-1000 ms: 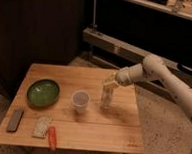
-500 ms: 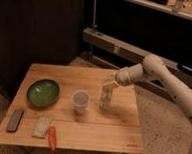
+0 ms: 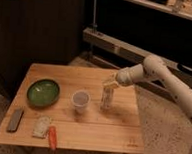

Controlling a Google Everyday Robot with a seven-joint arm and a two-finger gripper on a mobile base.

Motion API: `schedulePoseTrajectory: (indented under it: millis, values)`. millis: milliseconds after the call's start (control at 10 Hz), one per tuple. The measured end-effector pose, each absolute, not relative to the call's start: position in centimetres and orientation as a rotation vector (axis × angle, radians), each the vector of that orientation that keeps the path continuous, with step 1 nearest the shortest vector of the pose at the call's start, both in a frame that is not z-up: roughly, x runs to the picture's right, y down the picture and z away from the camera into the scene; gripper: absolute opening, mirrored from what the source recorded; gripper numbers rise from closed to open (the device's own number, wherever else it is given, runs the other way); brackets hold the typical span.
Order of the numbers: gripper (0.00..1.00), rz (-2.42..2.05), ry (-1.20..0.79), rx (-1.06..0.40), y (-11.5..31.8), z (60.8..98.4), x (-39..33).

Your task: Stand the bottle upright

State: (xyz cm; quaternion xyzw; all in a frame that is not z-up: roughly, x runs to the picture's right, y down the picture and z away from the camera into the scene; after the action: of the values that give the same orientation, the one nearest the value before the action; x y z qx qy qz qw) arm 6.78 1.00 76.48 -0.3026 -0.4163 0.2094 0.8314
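Note:
The slim cream-white bottle (image 3: 107, 97) is held about upright above the wooden table (image 3: 65, 127), just right of the translucent cup (image 3: 80, 101). My gripper (image 3: 109, 83) reaches in from the right on the white arm (image 3: 155, 71) and sits at the bottle's top.
A green bowl (image 3: 43, 92) sits at the table's left. A dark flat bar (image 3: 15, 120), a pale packet (image 3: 42, 126) and an orange-red item (image 3: 51, 137) lie near the front left edge. A metal rail and dark shelving stand behind the table.

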Motion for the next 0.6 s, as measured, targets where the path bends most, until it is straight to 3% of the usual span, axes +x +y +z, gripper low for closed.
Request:
schedulePoseTrajectory:
  millis: [600]
  values:
    - [0.27,0.449,-0.877,-0.643,1.1,76.49,7.27]
